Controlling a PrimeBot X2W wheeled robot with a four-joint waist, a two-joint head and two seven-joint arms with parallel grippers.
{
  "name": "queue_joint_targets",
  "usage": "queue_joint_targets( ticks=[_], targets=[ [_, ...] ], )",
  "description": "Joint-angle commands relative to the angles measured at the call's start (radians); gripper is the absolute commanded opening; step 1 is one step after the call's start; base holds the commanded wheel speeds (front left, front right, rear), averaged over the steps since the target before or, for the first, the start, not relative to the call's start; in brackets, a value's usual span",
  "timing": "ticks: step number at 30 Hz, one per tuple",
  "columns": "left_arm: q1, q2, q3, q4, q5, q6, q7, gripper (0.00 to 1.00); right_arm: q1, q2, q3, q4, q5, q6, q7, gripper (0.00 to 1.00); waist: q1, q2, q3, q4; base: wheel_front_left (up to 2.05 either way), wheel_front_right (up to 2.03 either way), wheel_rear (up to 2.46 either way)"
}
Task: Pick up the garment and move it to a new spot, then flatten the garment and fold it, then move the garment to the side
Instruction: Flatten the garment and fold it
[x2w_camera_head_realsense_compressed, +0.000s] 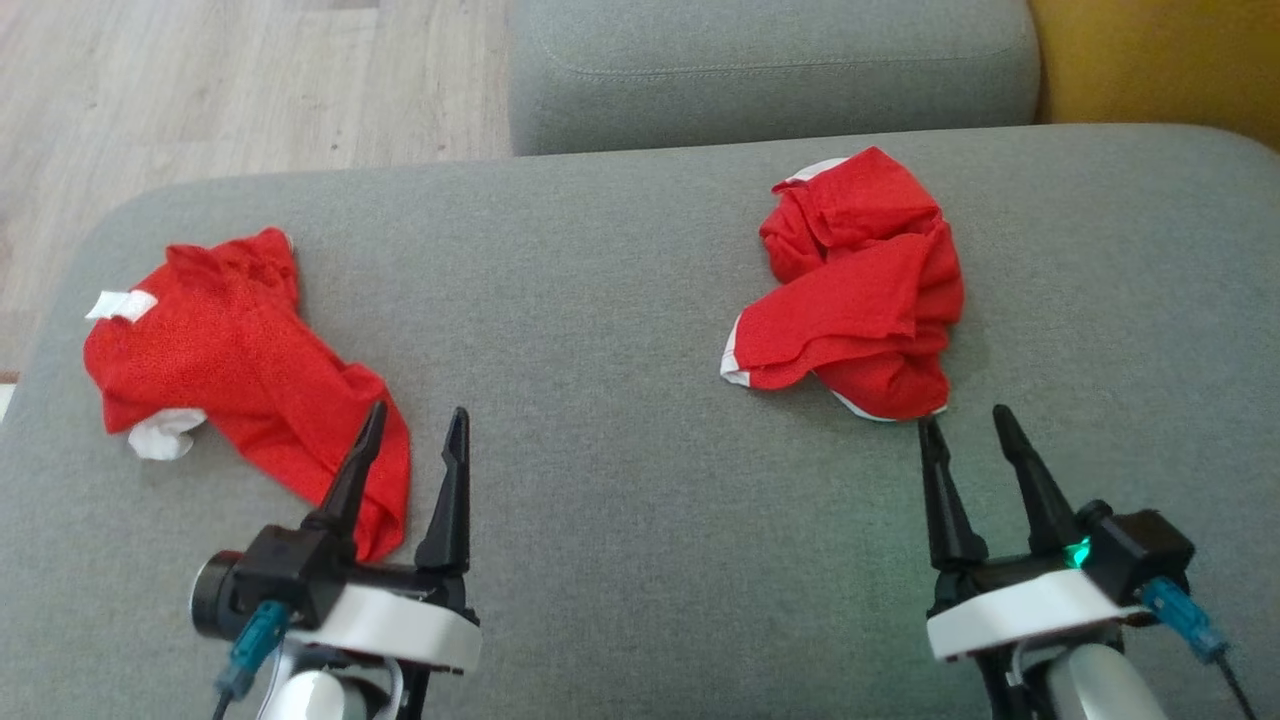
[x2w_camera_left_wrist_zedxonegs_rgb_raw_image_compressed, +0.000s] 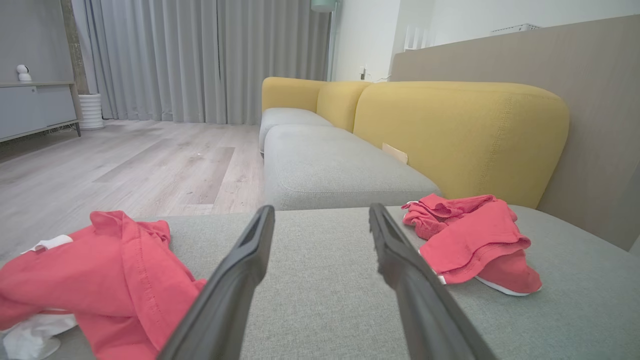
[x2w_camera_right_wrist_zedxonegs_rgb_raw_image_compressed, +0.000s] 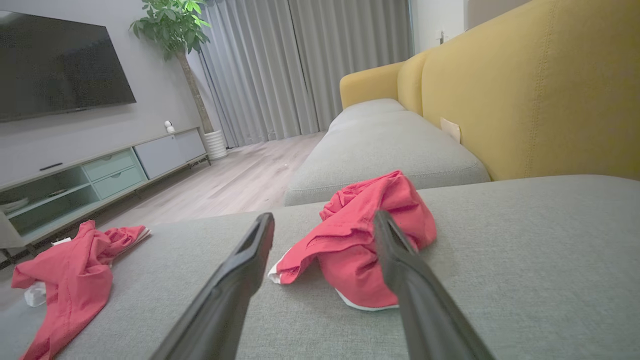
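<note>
Two red garments lie crumpled on the grey seat (x2w_camera_head_realsense_compressed: 620, 420), well apart. The left garment (x2w_camera_head_realsense_compressed: 230, 360) carries a white tag (x2w_camera_head_realsense_compressed: 122, 303); any print on it is too small to read. Its near end shows from above behind the left gripper (x2w_camera_head_realsense_compressed: 418, 412), whose two fingers stand apart around nothing. The right garment (x2w_camera_head_realsense_compressed: 860, 290) sits just beyond the tips of the right gripper (x2w_camera_head_realsense_compressed: 965, 418), fingers also spread and empty. A second grey seat (x2w_camera_head_realsense_compressed: 770, 70) lies farther off.
</note>
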Motion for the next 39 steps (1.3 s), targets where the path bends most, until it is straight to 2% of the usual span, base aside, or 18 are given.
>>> queue_joint_targets(
  ticks=[1,10,22,29,35,36,37,39],
  targets=[
    [-0.055,-0.003,0.026,-0.028,-0.009,0.005,-0.005,1.0,-0.034,-0.005,0.031,-0.026,-0.009,-0.001,-0.011,1.0,0.0,0.0,0.004,0.005,0.0,0.0,0.0],
    [-0.086,-0.003,-0.009,-0.013,-0.017,-0.001,-0.005,1.0,-0.094,-0.005,0.072,0.098,0.013,-0.001,-0.011,1.0,0.0,0.0,0.054,0.076,0.0,0.0,0.0],
    [-0.126,-0.003,-0.06,0.007,-0.027,-0.011,-0.005,1.0,-0.335,-0.005,0.069,0.463,0.282,-0.001,0.002,1.0,0.0,0.0,0.132,0.209,0.0,0.0,0.0],
    [-0.143,-0.003,-0.082,0.011,-0.035,-0.009,-0.005,1.0,-0.471,-0.005,0.043,0.647,0.349,-0.001,-0.006,1.0,0.0,0.0,0.156,0.267,0.0,0.0,0.0],
    [-0.147,-0.003,-0.091,0.01,-0.041,-0.003,-0.005,1.0,-0.548,-0.005,0.016,0.741,0.35,-0.001,-0.01,1.0,0.0,0.0,0.17,0.29,0.0,0.0,0.0],
    [-0.147,-0.003,-0.092,0.009,-0.041,-0.002,-0.005,1.0,-0.556,-0.005,0.01,0.745,0.345,-0.001,-0.01,0.71,0.0,0.0,0.171,0.292,0.0,0.0,0.0],
    [-0.147,-0.003,-0.093,0.009,-0.042,-0.001,-0.005,1.0,-0.563,-0.005,0.003,0.74,0.337,-0.001,-0.01,0.0,0.0,0.0,0.171,0.293,0.0,0.0,0.0],
    [-0.147,-0.003,-0.093,0.01,-0.043,0.001,-0.005,1.0,-0.566,-0.005,-0.002,0.731,0.329,-0.001,-0.01,0.0,0.0,0.0,0.171,0.293,0.0,0.0,0.0]
  ],
)
